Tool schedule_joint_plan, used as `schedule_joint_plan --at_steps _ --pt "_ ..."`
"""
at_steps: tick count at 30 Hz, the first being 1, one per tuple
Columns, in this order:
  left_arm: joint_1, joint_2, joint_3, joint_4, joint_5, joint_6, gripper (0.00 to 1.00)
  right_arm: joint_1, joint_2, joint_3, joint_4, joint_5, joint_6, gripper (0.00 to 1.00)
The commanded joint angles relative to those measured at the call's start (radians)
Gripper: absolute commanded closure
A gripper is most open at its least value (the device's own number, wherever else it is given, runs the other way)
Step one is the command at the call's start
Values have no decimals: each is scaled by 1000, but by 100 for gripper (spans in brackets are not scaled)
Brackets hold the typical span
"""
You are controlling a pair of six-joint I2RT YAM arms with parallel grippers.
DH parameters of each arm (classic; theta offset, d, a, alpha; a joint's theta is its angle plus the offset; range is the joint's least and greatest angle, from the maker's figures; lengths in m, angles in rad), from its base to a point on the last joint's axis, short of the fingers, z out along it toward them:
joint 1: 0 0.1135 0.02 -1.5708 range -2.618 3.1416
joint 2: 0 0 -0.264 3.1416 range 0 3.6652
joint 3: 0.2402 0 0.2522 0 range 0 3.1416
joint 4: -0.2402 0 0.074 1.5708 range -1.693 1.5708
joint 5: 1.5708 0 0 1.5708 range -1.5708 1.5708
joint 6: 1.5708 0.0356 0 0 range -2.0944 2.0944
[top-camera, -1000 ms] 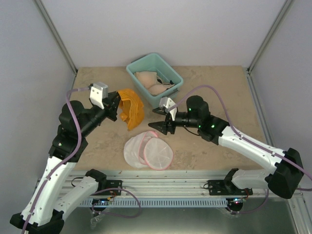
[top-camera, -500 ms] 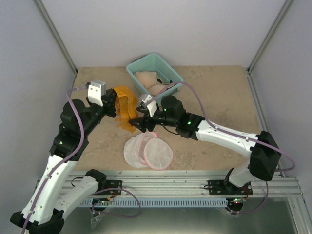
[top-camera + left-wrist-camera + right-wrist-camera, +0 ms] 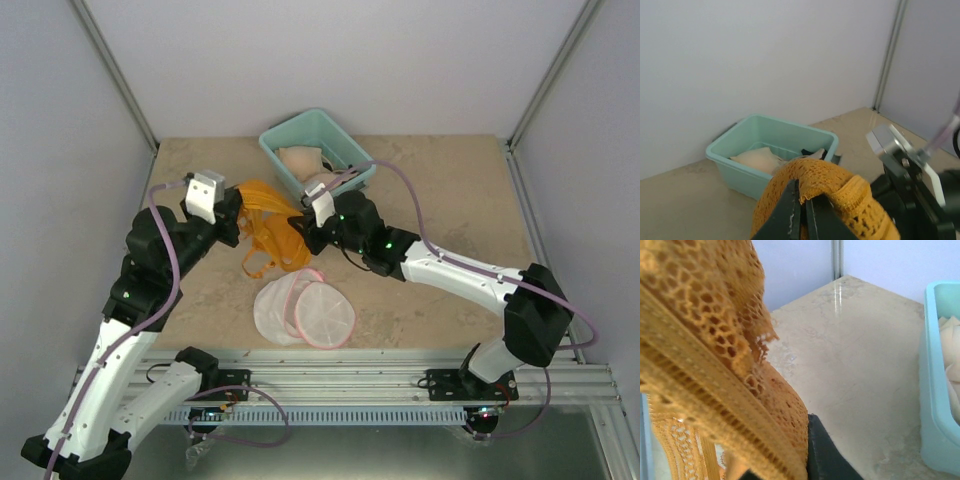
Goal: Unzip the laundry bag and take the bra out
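Pinched tight, the left gripper's (image 3: 232, 216) jaws clamp the lace edge of the orange bra (image 3: 268, 222) and hold it off the worktop (image 3: 455, 200) toward the left edge. The right gripper (image 3: 300, 235) is at the bra's other side; lace blankets its wrist view over one dark finger (image 3: 821, 456), and its jaws are nearly closed. A strap loop hangs down between the arms. The laundry bag (image 3: 305, 312) lies gaping on the worktop near the front edge, below the bra and apart from both grippers. Just behind the right gripper, a teal bin (image 3: 290, 124) of beige garments (image 3: 297, 160) sits at the back edge.
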Motion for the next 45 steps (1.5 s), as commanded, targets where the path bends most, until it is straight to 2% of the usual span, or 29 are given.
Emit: schedule_joint_plan --at_steps 1,6,10,12,15,18,22,25,33,39,45 --pt "-5 -16 -23 -13 123 127 100 -54 -45 -23 -15 -114 -97 99" --pt "-5 -30 -55 -131 278 375 100 -147 -71 -29 -24 -198 -134 100" --pt "-5 -3 -58 -249 288 487 100 -208 -62 13 -24 -274 -175 96" --pt "-5 30 -13 -260 279 426 100 -217 -40 46 -47 -296 -205 88" --pt "-5 115 118 -271 254 242 100 -218 -7 96 -116 -335 -259 71" --pt "-5 237 289 -346 154 130 100 -222 -17 97 -145 -375 -298 55" --pt "-5 490 578 -534 15 96 100 -238 -46 80 -179 -456 -339 42" --pt "-5 608 746 -574 -62 119 100 -251 -74 59 -204 -476 -358 35" --pt "-5 859 1060 -498 -234 152 100 -325 -179 -29 -207 -460 -331 32" --pt "-5 1019 1123 -313 -360 191 100 -342 -227 -75 -185 -433 -311 32" --pt "-4 1238 1276 -232 -482 237 100 -350 -223 -89 -187 -407 -295 32"
